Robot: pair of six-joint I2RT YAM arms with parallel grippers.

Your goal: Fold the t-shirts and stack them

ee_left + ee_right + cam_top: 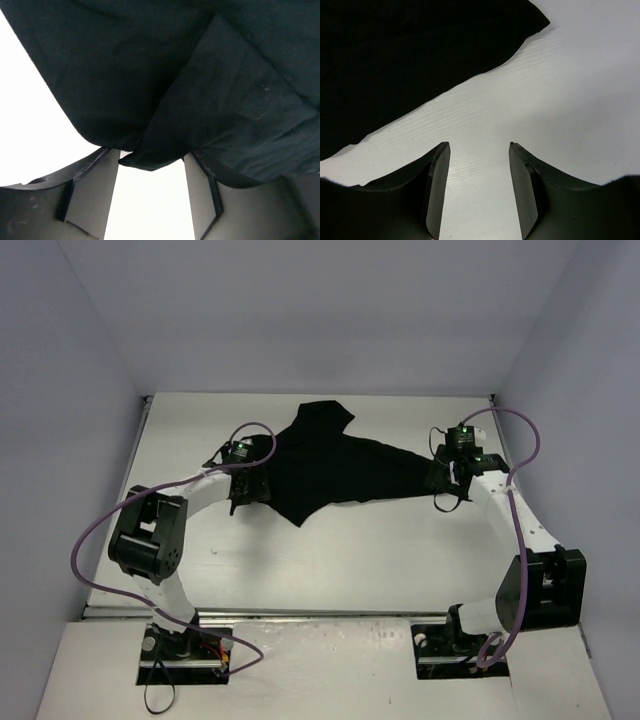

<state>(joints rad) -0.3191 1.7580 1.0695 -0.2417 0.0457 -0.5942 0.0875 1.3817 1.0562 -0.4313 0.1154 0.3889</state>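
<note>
Both arm bases [185,645] sit at the top view's near edge. Beyond them the black t-shirt [330,465] lies rumpled on the white surface [380,560], with an arm at each side. From the left wrist, the left fingers [89,195] stand apart, a drooping fold of cloth between their tips. From the right wrist, the right fingers [436,190] stand apart over bare surface, with the shirt's edge ahead, untouched.

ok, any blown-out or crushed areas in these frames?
Top external: shirt a flat black blob, folds barely readable, table evenly lit. Left wrist: table blown to pure white, cloth creases visible. Right wrist: shirt crushed black, table grain visible.
</note>
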